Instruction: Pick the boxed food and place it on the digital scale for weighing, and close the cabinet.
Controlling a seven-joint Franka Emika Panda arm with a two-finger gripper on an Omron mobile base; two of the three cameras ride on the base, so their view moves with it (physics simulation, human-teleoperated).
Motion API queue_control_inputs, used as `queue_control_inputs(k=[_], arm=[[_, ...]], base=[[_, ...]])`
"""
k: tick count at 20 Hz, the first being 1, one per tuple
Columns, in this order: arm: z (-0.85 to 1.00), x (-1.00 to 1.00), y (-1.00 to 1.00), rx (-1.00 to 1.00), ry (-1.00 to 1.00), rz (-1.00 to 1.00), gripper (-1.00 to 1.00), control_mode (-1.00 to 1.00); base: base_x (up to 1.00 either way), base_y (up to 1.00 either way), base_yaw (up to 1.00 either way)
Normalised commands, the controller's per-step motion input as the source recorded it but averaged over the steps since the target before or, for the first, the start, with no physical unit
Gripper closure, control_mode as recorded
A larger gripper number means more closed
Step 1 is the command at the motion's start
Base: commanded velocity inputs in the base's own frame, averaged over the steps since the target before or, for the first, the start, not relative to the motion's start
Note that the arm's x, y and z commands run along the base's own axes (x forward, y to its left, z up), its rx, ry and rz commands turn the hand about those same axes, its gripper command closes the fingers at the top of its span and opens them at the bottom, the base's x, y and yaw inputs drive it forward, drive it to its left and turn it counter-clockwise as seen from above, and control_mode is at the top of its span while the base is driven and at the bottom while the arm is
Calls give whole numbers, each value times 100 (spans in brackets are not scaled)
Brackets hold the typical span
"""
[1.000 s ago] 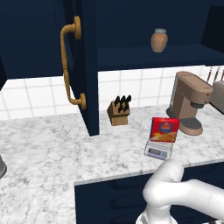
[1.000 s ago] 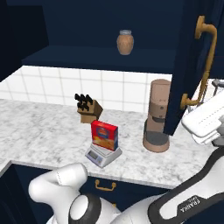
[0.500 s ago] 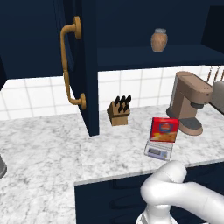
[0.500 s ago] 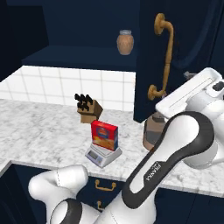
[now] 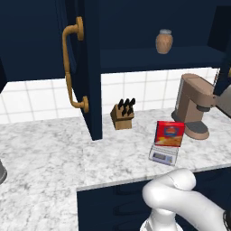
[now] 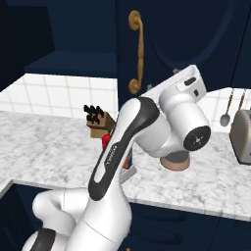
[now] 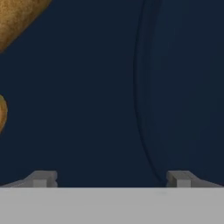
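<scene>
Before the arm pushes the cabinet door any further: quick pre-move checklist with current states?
1. Boxed food on the digital scale: ok, it stands upright on the platform.
2. Gripper empty: ok, jaws stand wide with only navy door panel between the fingertips.
3. Gripper facing the cabinet door: ok, the hand view looks close onto its arched panel, with the brass handle off to one side.
4. Fingertips touching the door: cannot tell.
5. Left door closed: not ok, it stands edge-on out over the counter.
6. Jar on the shelf out of the doors' swing: cannot tell.
</scene>
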Motion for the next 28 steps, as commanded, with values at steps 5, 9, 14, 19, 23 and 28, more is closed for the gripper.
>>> queue_control_inputs(k=[5, 9, 14, 19, 23, 28], arm=[[0, 79, 18, 0, 5, -12, -100, -100], [9, 67, -2, 0, 2, -1, -100, -100], [2, 72, 0, 0, 1, 0, -100, -100], [0, 59, 0, 0, 0, 0, -100, -100], [0, 59, 0, 0, -4, 0, -100, -100], [0, 72, 0, 0, -7, 0, -100, -100]], base=[[0, 0, 0], [0, 0, 0], [0, 0, 0], [0, 0, 0], [0, 0, 0], [0, 0, 0]])
